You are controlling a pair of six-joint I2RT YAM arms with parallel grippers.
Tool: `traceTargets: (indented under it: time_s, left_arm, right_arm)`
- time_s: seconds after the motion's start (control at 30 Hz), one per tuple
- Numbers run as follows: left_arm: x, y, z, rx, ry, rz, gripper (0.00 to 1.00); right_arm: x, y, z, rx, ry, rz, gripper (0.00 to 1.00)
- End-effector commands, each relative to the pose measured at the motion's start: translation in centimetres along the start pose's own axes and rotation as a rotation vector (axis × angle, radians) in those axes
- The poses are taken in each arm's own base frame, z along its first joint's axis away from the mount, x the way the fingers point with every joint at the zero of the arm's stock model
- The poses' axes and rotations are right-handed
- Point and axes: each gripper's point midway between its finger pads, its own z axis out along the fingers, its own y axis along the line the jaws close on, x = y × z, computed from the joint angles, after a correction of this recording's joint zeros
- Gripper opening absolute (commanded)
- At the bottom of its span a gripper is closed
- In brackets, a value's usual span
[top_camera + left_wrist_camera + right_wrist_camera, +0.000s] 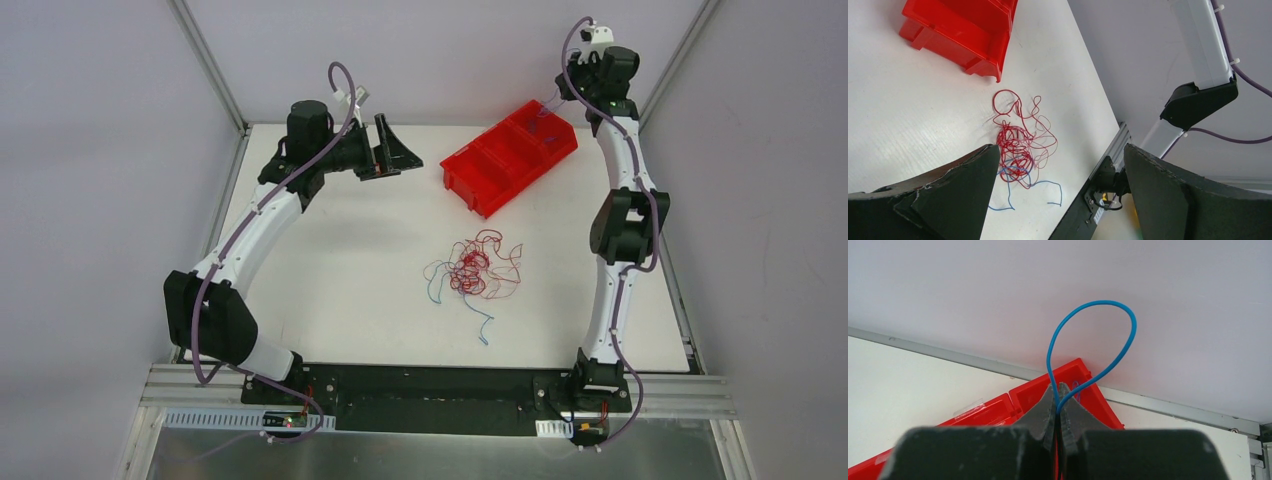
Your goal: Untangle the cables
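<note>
A tangle of thin red cables [472,268] lies on the white table with a blue wire [480,325] trailing toward the near edge. It also shows in the left wrist view [1018,142], with a blue wire [1048,187] at its near side. My left gripper [395,150] is open and empty, held above the table just left of the red bin, away from the tangle; its wide-apart fingers [948,195] frame that view. My right gripper [556,100] is over the far end of the red bin and is shut on a blue cable [1098,340] that loops up from its tips [1060,390].
A red divided bin [510,155] stands at the back right of the table; it also shows in the left wrist view [963,30] and the right wrist view [1033,400]. Grey walls and metal frame rails [215,70] enclose the table. The right arm [1198,90] stands along the right edge.
</note>
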Motion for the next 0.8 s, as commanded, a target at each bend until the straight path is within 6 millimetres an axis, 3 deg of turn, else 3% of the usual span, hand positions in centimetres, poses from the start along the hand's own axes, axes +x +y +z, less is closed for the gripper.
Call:
traceTargets:
  time_s: [0.0,0.27,0.5,0.67,0.77]
  left_arm:
    - [-0.7,-0.8,-0.1,0.043,-0.015,0.025,0.99]
    - [-0.6,0.4,0.5,0.023,-0.004,-0.009,0.99]
    - [-0.5,1.2,0.8,0.007,-0.001,-0.031,0.99]
    - [-0.4,1.6,1.0,0.006,0.006,-0.036,0.99]
    - [-0.5,1.6,0.9,0.005,0.007,-0.038,0.99]
  right_arm:
    - [-1.1,-0.2,1.5,0.006,-0.072,-0.042,0.0]
    - [2.6,-2.3,5.0,0.082,-0.089,-0.066,0.0]
    - [4.5,-6.3,6.7,0.318,-0.14,-0.111,0.0]
    - [7.8,-4.6,7.4,0.203,-0.064,-0.144,0.0]
    - [8.5,-3.4,6.9,0.146,-0.031,-0.137,0.11]
